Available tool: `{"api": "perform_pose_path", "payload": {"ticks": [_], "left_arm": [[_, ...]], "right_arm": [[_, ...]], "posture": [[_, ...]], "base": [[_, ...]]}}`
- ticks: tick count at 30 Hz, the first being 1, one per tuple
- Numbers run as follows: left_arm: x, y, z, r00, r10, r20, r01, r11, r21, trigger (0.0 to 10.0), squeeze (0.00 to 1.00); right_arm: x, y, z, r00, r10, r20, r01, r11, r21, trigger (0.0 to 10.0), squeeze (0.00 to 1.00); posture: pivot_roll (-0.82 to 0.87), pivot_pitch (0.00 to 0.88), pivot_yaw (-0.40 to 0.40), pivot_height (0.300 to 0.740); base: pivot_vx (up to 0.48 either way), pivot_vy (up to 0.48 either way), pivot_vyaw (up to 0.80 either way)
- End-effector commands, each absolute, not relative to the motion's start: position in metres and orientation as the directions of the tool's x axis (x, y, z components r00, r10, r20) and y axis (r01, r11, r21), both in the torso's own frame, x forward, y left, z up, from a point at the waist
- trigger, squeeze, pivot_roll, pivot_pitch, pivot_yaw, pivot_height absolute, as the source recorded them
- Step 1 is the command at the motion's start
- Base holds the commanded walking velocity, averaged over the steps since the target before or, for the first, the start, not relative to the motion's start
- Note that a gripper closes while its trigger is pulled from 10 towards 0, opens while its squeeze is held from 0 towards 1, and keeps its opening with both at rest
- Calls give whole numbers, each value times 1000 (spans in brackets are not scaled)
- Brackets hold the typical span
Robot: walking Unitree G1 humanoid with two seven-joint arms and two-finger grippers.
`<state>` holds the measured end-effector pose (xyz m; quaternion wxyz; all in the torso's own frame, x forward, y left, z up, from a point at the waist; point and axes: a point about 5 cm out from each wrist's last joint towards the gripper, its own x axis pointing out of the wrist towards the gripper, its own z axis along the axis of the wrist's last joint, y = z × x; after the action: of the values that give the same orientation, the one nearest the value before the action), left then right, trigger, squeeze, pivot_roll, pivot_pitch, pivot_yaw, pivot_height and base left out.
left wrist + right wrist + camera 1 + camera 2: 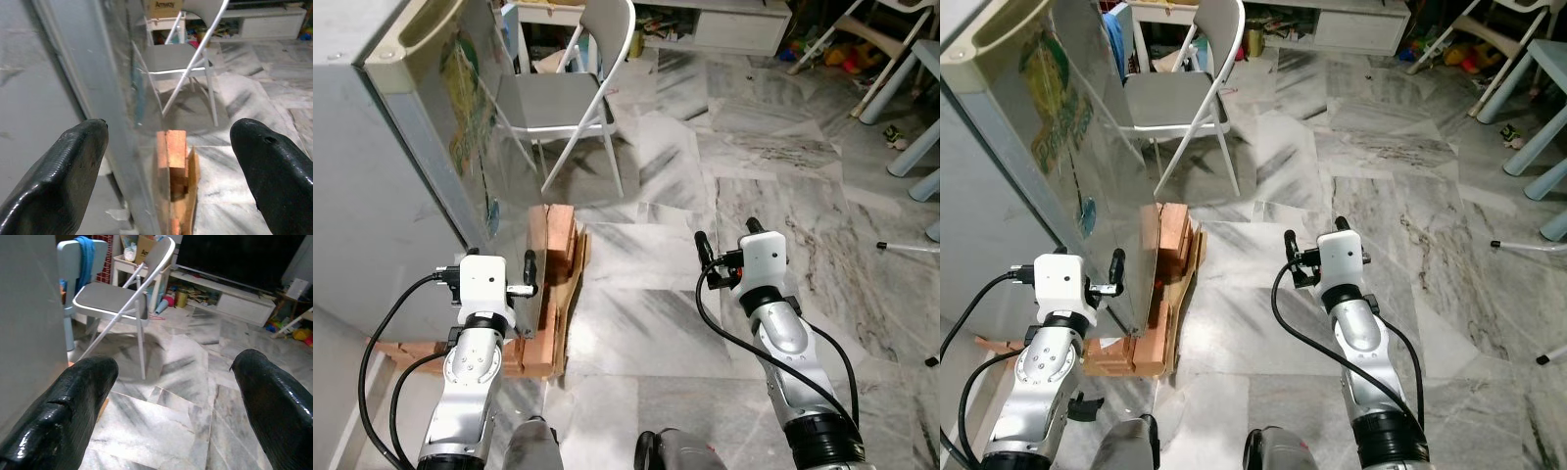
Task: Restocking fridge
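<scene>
Fridge door (450, 108): stands shut at the robot's left, its free edge running down to the floor.
Left gripper (168, 161): fingers spread wide, straddling the door's edge.
Right gripper (168, 396): spread wide, holding nothing, over the marble floor (783, 176), well apart from the door.
Wooden blocks (553, 259): stacked just beside the door's foot.
Folding chair (578, 88): beyond the blocks.

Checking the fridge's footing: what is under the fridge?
Stacked wooden blocks and cardboard sit beneath the fridge by the left gripper. How far they extend underneath is hidden.
</scene>
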<state>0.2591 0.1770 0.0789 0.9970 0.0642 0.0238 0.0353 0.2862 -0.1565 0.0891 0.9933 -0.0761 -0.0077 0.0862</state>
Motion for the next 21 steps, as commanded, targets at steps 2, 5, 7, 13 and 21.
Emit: {"api": "perform_pose_path", "payload": {"ticks": [2,5,7,13,21], "left_arm": [[269,185,83,995,97,-31,-91,983,159,10000,0],[276,190,86,994,104,-27,-98,981,165,10000,0],[282,192,88,994,107,-26,-101,982,161,10000,0],[301,199,95,994,112,-4,-109,977,184,10000,0],[311,211,100,986,164,12,-164,966,199,10000,0]], "right_arm": [[287,-157,89,983,181,-9,-180,971,-158,10000,0],[285,-157,91,982,189,-11,-189,969,-159,10000,0],[282,-157,91,977,212,-20,-213,966,-147,10000,0],[270,-154,90,950,308,-52,-312,939,-146,10000,0],[255,-154,93,882,463,-85,-470,875,-115,10000,0]], "posture": [[78,107,-76,740],[74,106,-76,740],[71,106,-75,740],[49,102,-71,740],[39,108,-67,740]], "base": [[0,0,0],[0,0,0],[0,0,0],[0,0,0],[0,0,0]]}}
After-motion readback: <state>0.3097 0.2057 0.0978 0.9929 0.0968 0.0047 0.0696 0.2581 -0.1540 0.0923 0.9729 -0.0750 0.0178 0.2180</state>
